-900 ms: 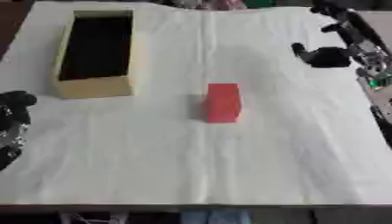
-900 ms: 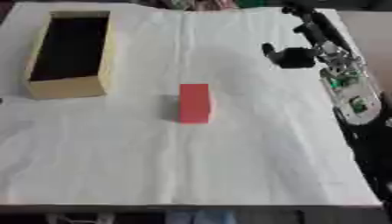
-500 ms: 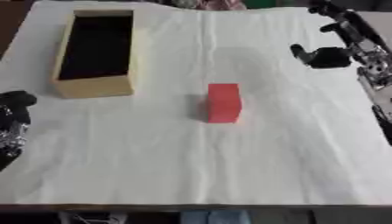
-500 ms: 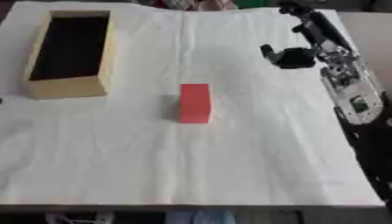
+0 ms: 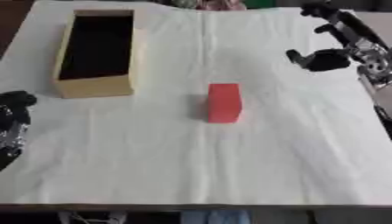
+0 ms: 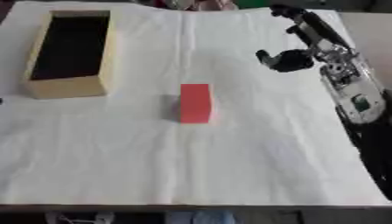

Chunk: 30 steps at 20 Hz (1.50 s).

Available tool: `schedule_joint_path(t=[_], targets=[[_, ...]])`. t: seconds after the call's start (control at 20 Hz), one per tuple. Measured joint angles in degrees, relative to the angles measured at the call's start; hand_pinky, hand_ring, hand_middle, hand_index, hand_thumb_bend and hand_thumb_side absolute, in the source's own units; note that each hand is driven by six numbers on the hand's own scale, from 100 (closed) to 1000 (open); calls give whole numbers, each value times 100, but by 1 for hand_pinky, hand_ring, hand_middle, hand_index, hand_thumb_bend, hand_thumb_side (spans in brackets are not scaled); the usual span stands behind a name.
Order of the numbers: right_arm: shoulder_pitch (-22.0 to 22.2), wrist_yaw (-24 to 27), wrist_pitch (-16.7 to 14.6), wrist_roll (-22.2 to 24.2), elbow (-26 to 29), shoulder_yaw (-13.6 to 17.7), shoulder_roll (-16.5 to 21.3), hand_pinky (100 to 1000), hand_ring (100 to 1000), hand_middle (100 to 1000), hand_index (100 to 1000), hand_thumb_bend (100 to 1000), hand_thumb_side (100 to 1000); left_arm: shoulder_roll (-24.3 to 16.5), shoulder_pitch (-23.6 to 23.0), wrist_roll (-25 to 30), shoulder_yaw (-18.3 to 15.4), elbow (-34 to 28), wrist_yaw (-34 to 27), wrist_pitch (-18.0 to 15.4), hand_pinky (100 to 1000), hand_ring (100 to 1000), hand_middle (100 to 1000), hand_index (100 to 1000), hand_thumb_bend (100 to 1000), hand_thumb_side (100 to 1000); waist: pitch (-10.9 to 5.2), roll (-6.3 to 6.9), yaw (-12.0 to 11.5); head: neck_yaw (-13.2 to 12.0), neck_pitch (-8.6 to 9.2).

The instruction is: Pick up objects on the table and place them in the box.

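A red block [image 5: 224, 103] stands upright near the middle of the white-covered table [image 5: 191, 166]. A tan open-topped box [image 5: 99, 52] with a dark, empty inside sits at the far left. My right hand [image 6: 306, 41] hovers at the far right, well right of and beyond the block, its fingers spread and holding nothing. My left hand [image 5: 12, 118] shows at the left edge, low beside the table, its fingers relaxed.
The white cloth has creases running along the table. My right forearm [image 6: 356, 100] lies along the right edge. Some coloured things show past the far edge [image 5: 222, 4].
My right hand has drifted slightly toward the left. The block, box and left hand are unchanged.
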<state>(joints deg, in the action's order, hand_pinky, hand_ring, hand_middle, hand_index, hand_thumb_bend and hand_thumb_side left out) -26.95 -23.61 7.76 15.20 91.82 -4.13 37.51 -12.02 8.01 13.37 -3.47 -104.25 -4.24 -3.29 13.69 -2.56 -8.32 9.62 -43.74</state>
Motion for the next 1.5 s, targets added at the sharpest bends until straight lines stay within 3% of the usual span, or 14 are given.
schedule_joint_path(t=[0.6, 1.5], targets=[[-240, 251, -67, 906, 385, -547, 269, 856, 1000, 910, 1000, 349, 145, -2, 0, 22, 2, 0, 0, -16, 1000, 819, 690, 768, 100, 271, -27, -3, -43, 6, 0], [-439, 502, -95, 1585, 460, -1127, 320, 859, 1000, 913, 1000, 346, 216, -3, -13, 34, 3, 1, 0, -9, 1000, 818, 690, 767, 100, 272, -37, -26, -59, 40, 0]])
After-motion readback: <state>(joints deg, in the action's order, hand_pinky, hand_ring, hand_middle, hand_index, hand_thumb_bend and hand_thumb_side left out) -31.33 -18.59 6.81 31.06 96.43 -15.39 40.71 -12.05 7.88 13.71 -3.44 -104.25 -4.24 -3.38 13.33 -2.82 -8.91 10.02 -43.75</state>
